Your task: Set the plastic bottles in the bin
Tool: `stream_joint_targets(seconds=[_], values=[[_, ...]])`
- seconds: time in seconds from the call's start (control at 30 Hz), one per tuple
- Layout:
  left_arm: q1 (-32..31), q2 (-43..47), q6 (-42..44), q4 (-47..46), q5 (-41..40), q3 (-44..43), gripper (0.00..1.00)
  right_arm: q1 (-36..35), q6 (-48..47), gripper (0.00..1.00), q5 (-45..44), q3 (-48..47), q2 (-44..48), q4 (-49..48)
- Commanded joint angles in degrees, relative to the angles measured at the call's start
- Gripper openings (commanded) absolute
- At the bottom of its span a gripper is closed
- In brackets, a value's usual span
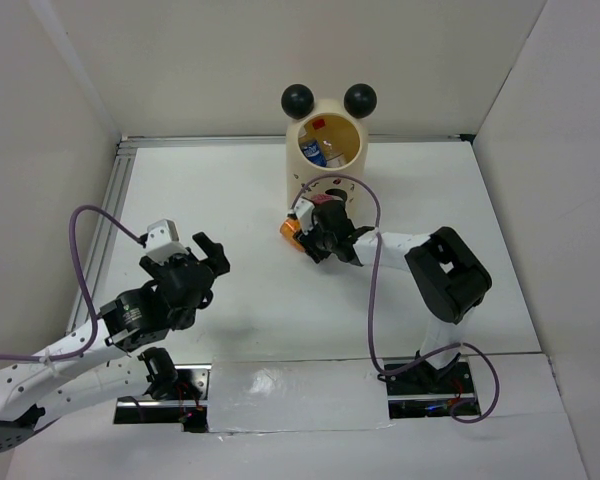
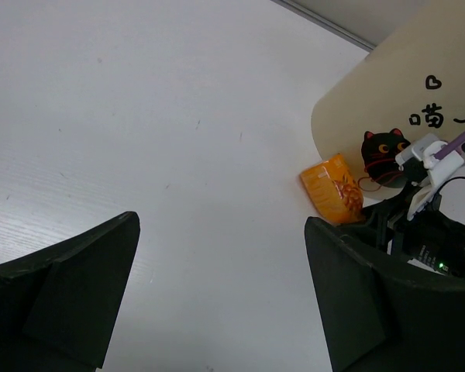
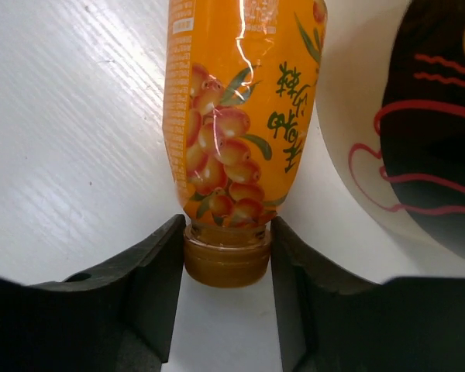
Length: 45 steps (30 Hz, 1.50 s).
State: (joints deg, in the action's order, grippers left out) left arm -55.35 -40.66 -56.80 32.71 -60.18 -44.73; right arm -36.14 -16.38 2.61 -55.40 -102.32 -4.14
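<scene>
An orange bottle (image 3: 232,116) with a fruit-print label lies on the white table against the foot of the cream bin (image 3: 337,108). In the top view the orange bottle (image 1: 290,227) shows just left of my right gripper (image 1: 315,235). My right gripper (image 3: 228,232) has its two fingers pressed on either side of the bottle's amber cap (image 3: 226,260). Inside the bin (image 1: 355,150) lie bottles with a blue label (image 1: 314,152) and a red cap (image 1: 320,123). My left gripper (image 1: 208,255) hangs open over bare table, well left of the orange bottle (image 2: 333,188).
The bin's (image 2: 387,85) side carries a black cat print (image 2: 382,151). Two black ball ears (image 1: 298,98) sit on its rim. White walls close off the table at the left, back and right. A purple cable (image 1: 375,250) loops over the right arm.
</scene>
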Motion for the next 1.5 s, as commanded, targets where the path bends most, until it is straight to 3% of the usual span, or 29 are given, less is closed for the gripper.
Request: stream_joint_targets(seconds=[0.0,0.03,0.07,0.33,0.47,0.6,0.77,1.07,1.3,1.43,1.47], values=[[-0.4,0.4,-4.5,1.7,-2.0,-1.7,1.00,-0.5,-1.8,0.32,4.0,-1.6,-0.2,1.4],[-0.4,0.4,-4.6,1.7,-2.0,-1.7,1.00,-1.0,-2.8,0.20,4.8,-1.6,1.5,3.2],[-0.4,0.4,-4.6,1.7,-2.0,-2.2,1.00,-1.0,-3.5,0.16,6.5,-1.6,2.4,4.6],[-0.4,-0.1,-4.0,1.2,-3.2,-2.8,1.00,-0.2,-11.5,0.07,34.9,-5.6,23.1,20.3],[-0.4,-0.1,-3.4,-0.9,-3.2,-2.1,1.00,3.3,-0.5,0.06,38.3,-12.5,27.5,20.0],[-0.4,-0.1,-2.4,-2.7,-2.7,-1.5,1.00,6.3,7.0,0.06,36.8,-15.5,28.6,14.9],[-0.9,-1.3,-0.5,-3.4,-2.1,-1.5,1.00,7.1,4.0,0.05,23.0,-19.6,27.0,10.2],[-0.9,-1.3,-0.5,-4.5,-1.0,-1.5,1.00,17.7,1.0,0.04,25.8,-22.2,20.3,-2.4],[-0.9,-1.9,-1.0,-4.5,-0.5,-1.5,1.00,19.6,-1.1,0.05,27.4,-25.9,13.4,-4.9],[-0.9,-1.9,-1.0,-4.5,0.1,-1.5,1.00,20.1,-2.2,0.19,26.8,-28.6,8.8,-0.9],[-0.9,-1.9,-1.0,-4.5,0.1,-1.5,1.00,20.1,-2.8,0.30,26.8,-29.5,8.8,0.0]])
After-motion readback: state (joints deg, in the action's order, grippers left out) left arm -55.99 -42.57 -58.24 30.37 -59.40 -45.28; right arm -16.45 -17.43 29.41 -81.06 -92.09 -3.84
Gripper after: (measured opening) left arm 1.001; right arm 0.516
